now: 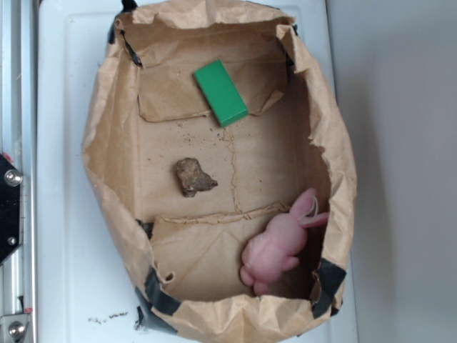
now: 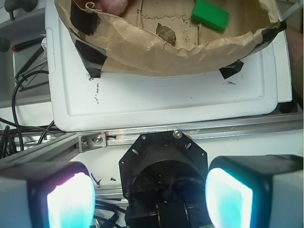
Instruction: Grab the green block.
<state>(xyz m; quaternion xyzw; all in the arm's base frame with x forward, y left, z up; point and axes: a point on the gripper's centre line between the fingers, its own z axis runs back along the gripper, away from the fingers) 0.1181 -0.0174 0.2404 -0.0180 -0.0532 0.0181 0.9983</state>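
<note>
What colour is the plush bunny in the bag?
The soft plush bunny is pink, clearest in the exterior view.

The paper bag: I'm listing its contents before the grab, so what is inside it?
Inside the paper bag lie the green block, a brown lump and a pink plush bunny. Anything beneath the floor's folded flaps is hidden.

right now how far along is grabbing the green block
Nothing looks done yet. The green block lies untouched at one end of the paper bag, apart from the brown lump and bunny. The claw is open and empty, outside the bag. Left: reach in, close on the block, lift.
</note>
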